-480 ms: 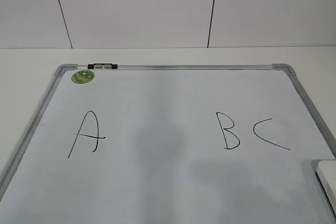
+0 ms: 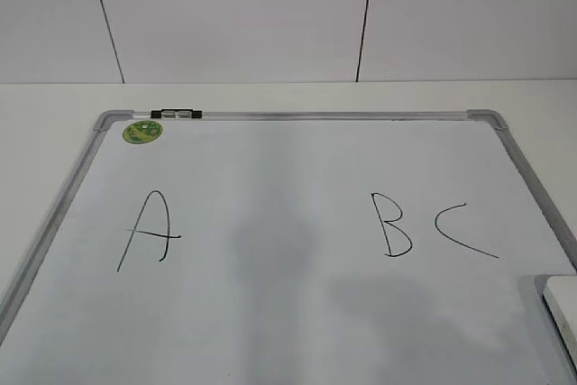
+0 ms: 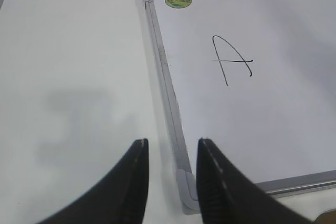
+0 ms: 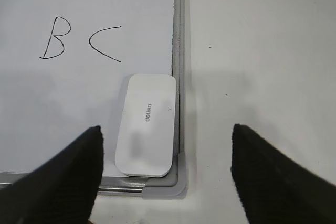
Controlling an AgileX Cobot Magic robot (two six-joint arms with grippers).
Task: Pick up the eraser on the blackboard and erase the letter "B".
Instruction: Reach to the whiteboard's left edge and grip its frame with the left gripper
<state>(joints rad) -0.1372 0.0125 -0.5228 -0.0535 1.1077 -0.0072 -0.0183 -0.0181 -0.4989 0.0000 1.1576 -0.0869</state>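
The blackboard (image 2: 288,313) is a white board in a grey frame, lying flat on the table. The black letter "B" (image 2: 390,224) is drawn right of the middle, between "A" (image 2: 146,232) and "C" (image 2: 462,232). The white eraser (image 4: 147,124) lies in the board's near right corner; only its edge (image 2: 563,308) shows in the exterior view. My right gripper (image 4: 165,129) is open wide above the eraser and the corner, holding nothing. My left gripper (image 3: 172,148) is open and empty above the board's near left corner (image 3: 188,182). The "B" (image 4: 53,38) also shows in the right wrist view.
A round green sticker (image 2: 143,132) and a small black clip (image 2: 177,114) sit at the board's far left edge. The white table (image 3: 73,77) surrounds the board. A white panelled wall (image 2: 234,15) stands behind it.
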